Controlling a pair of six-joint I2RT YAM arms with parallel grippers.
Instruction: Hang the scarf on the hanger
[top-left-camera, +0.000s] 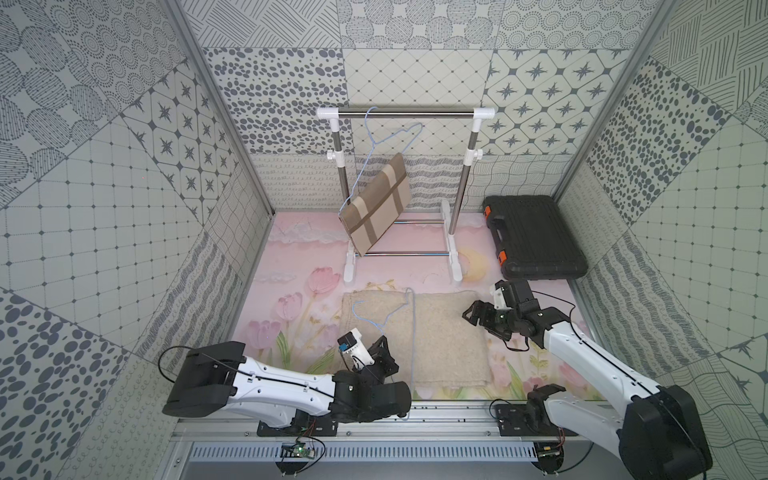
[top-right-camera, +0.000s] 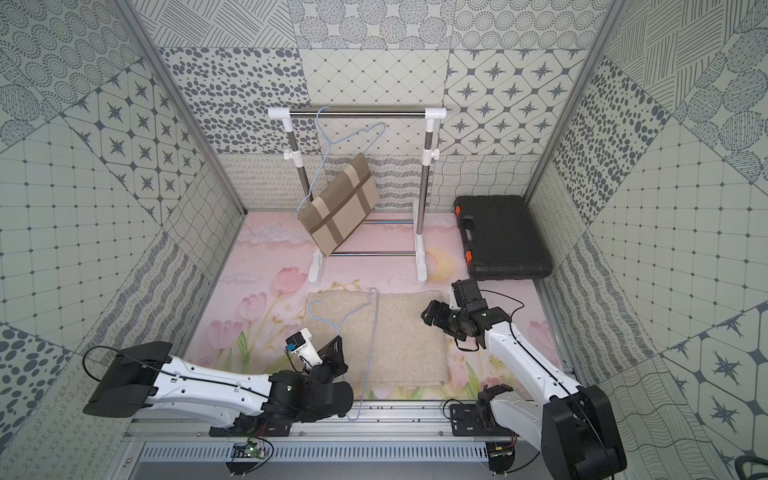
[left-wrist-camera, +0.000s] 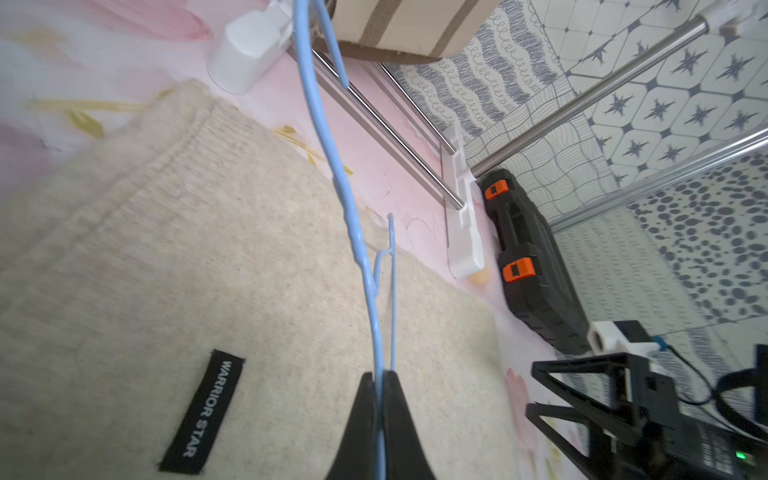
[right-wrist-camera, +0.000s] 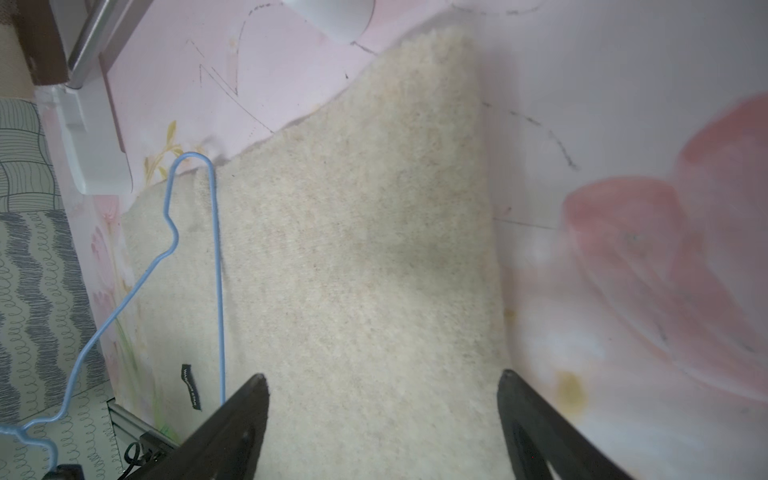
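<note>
One scarf already looks done: the brown striped scarf (top-left-camera: 380, 203) hangs from the far rack (top-left-camera: 405, 113). Our beige knit scarf (top-left-camera: 444, 336) lies flat on the near part of the table (top-left-camera: 291, 266), not yet hung. Our left gripper (left-wrist-camera: 378, 376) is clamped on the blue wire hanger (left-wrist-camera: 376, 332), held over the scarf's left part. Our right gripper (right-wrist-camera: 382, 376) stands wide open over its right edge, holding nothing. Draping it and hanging it on the rack remain.

Black case (top-left-camera: 536, 237), metal rack (top-left-camera: 405, 113), possibly striped cloth (top-left-camera: 378, 205)
</note>
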